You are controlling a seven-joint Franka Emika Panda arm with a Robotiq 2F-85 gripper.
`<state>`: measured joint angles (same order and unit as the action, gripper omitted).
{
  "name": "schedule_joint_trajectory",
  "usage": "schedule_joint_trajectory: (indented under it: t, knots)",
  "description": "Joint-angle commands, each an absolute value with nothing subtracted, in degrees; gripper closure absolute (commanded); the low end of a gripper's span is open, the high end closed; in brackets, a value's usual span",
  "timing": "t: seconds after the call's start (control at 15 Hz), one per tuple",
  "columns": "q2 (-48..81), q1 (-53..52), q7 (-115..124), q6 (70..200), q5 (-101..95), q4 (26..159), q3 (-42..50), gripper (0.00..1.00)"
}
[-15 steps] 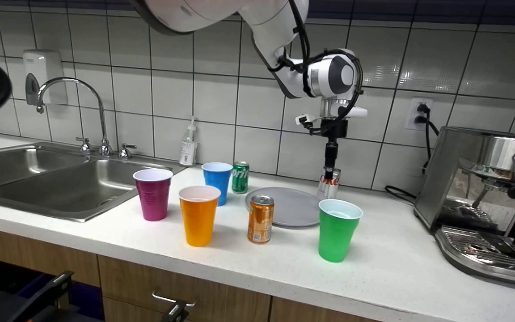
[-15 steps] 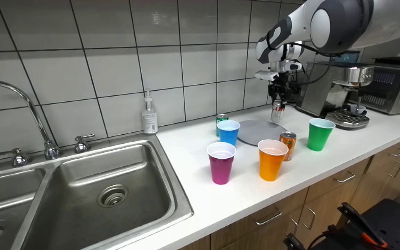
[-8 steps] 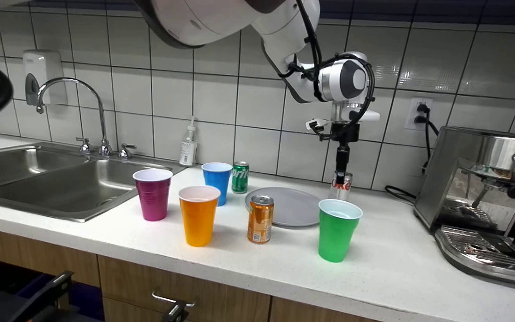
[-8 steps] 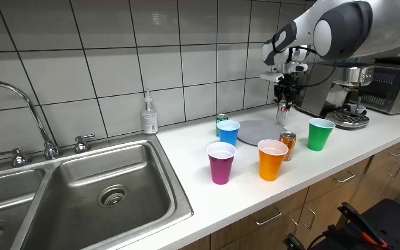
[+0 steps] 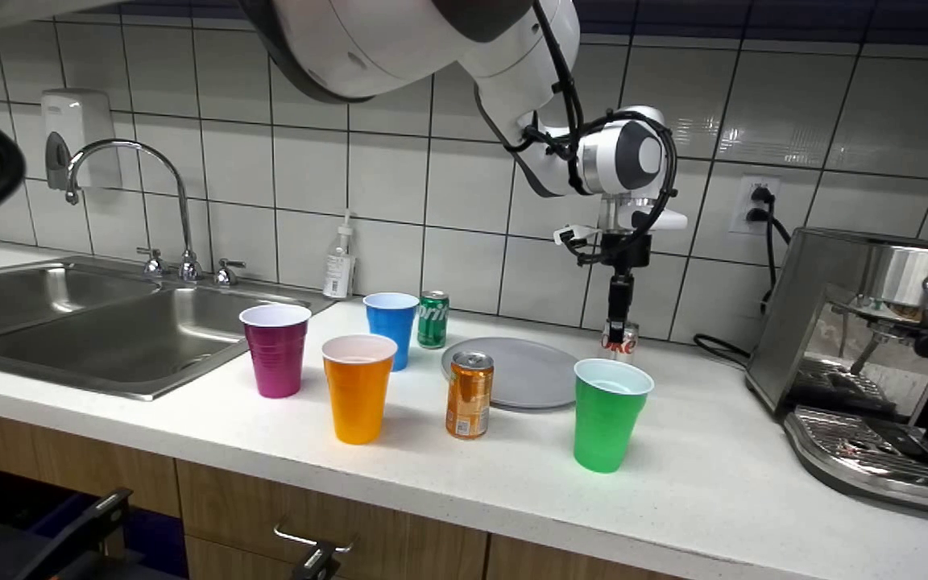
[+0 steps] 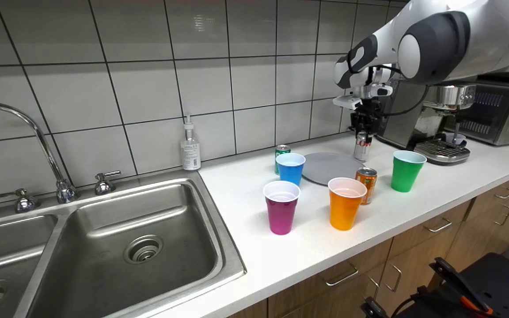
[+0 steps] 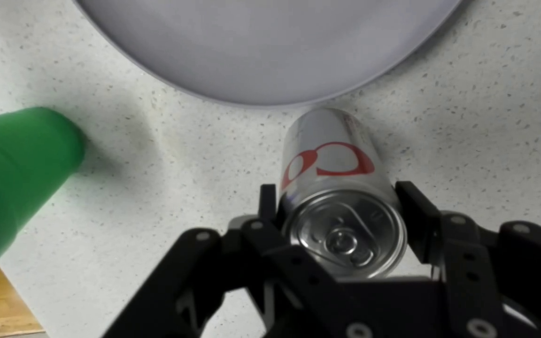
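My gripper (image 7: 336, 190) is shut on a silver can with red lettering (image 7: 331, 155), one black finger on either side near its top. The can's lid and pull tab face the wrist camera. In both exterior views the can (image 6: 361, 148) hangs upright or nearly so below the gripper (image 5: 616, 332); whether its base touches the counter I cannot tell. The grey plate (image 7: 270, 61) lies just beyond the can in the wrist view. A green cup (image 5: 611, 423) stands in front of the can and hides its lower part in an exterior view.
An orange can (image 5: 470, 395), an orange cup (image 5: 358, 399), a purple cup (image 5: 276, 358), a blue cup (image 5: 394, 334) and a green can (image 5: 432, 321) stand around the plate. The coffee machine (image 5: 875, 322) is to the right, the sink (image 6: 148, 221) to the left.
The gripper and the silver can have moved together to the right and lower in both exterior views, mostly in the first half second. The cups, plate and other cans have stayed in place.
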<state>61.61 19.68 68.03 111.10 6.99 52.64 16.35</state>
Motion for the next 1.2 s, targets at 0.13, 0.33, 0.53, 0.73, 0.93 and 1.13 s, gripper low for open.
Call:
schedule_joint_trajectory:
  t: [0.13,0.33,0.53,0.73,0.93,1.13]
  knots:
    - [63.15,19.90,69.96,110.05,6.94,49.38,16.77,0.61]
    - [63.20,19.88,70.00,110.07,6.93,49.47,16.74,0.61]
    - [63.09,19.80,69.91,110.00,6.83,49.60,16.75,0.04]
    - [63.02,19.75,69.87,110.03,6.83,49.40,16.74,0.00]
    - [62.19,19.53,69.40,110.00,6.77,49.77,16.66,0.00]
    - [60.74,18.81,68.14,111.01,6.35,51.48,16.60,0.00]
